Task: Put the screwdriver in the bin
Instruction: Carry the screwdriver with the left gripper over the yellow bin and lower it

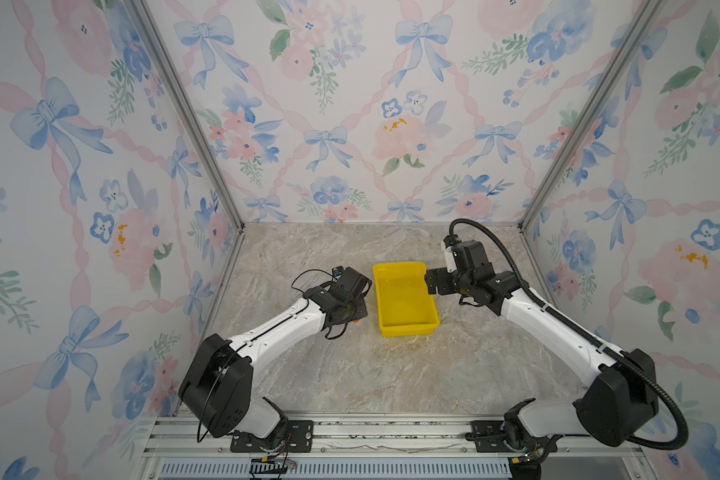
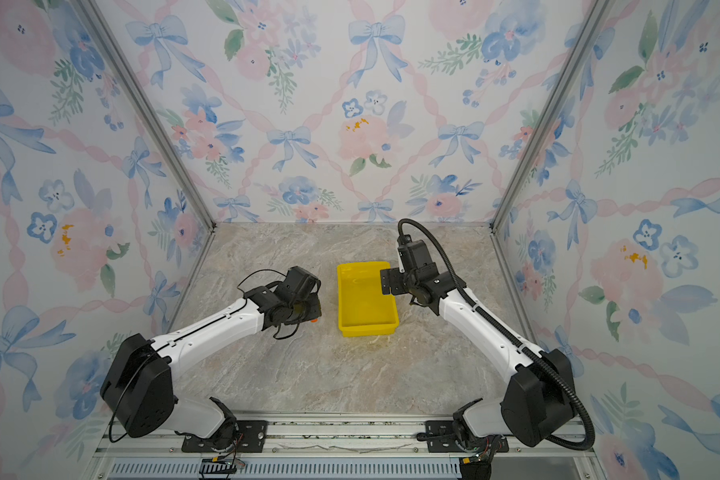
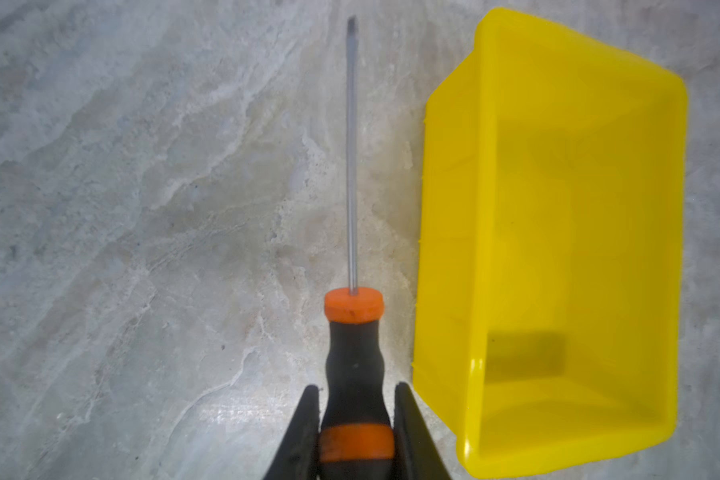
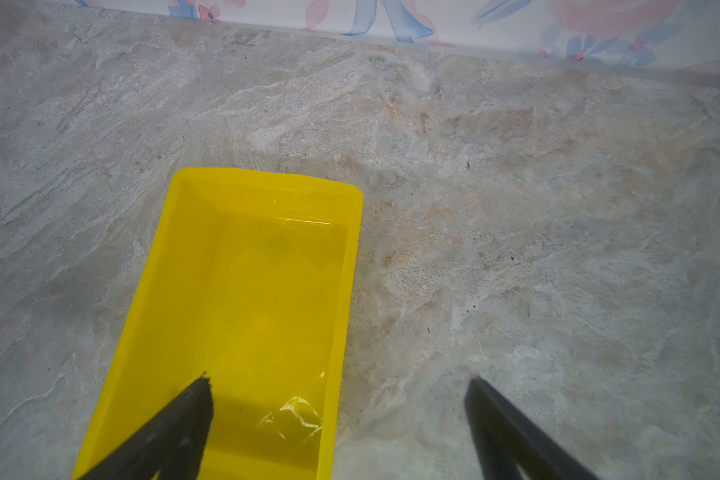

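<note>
Your left gripper point(image 3: 356, 388) has its jaws clamped on the black grip of the screwdriver point(image 3: 352, 307), just behind the orange collar. The thin grey shaft runs straight out from the gripper towards the back edge of the worktop point(image 1: 391, 374). The screwdriver is outside the bin point(image 3: 445, 208), just beside its left long wall and roughly parallel to it. You cannot tell from these views whether the tool rests on the worktop or is lifted off it. In both top views only a small orange bit of the handle shows under the left gripper point(image 1: 350, 307).

The bin point(image 1: 408, 330) stands near the middle of the worktop, long side running front to back, with nothing in it.

Your right gripper point(image 4: 339, 382) has its jaws wide apart and holds nothing. One finger point(image 4: 192, 407) hangs over the bin's floor, the other over bare worktop just outside the bin's right wall.
</note>
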You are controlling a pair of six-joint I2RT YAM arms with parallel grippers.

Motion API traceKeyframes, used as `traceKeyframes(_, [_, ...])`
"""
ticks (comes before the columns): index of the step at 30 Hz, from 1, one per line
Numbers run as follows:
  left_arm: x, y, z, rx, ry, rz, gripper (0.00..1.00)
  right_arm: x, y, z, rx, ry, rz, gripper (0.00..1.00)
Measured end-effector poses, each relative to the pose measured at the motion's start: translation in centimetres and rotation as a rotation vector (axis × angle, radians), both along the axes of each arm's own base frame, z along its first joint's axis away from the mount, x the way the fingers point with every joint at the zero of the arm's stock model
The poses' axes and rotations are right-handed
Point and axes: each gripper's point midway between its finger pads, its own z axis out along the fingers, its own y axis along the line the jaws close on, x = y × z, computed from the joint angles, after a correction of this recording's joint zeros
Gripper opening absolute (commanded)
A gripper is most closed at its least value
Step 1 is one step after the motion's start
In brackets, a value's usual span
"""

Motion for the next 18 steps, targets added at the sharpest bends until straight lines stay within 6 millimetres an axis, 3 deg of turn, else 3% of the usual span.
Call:
traceKeyframes(5, [2.7, -3.0, 4.5, -0.073, -0.082, -0.038, 0.01, 0.3, -1.1, 0.6, 0.035, -0.004, -0.041, 0.97])
traceKeyframes(8, [3.6, -5.1, 5.1, -0.088, -0.089, -0.069, 0.02, 0.5, -1.9, 1.0, 0.057, -0.008, -0.07, 0.97])
traceKeyframes(18, [3.7, -13.8, 0.4, -0.057, 0.0, -0.214, 0.01, 0.5, -4.9, 1.2, 0.106, -0.013, -0.168, 0.97])
